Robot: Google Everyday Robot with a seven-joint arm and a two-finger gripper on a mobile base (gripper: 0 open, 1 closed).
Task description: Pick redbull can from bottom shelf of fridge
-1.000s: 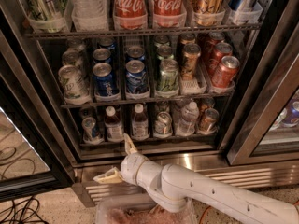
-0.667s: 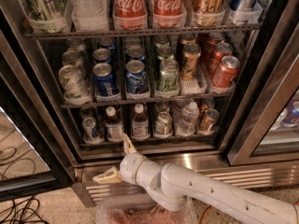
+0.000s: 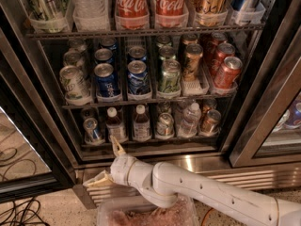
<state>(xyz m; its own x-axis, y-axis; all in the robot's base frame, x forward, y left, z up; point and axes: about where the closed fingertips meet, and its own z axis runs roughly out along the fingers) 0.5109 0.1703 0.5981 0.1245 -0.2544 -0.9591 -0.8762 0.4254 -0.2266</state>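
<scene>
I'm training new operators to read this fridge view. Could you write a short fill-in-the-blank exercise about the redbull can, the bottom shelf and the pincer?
1. Seen from the camera, the redbull can stands at the far ___ end of the bottom shelf.
2. The small brown bottle next to it has a ___ cap.
3. The pincer hangs outside the fridge, below that shelf, with its fingers ___.

Missing words: left; white; open.

Hand spread wide, low before fridge base; redbull can at bottom shelf left end.
</scene>
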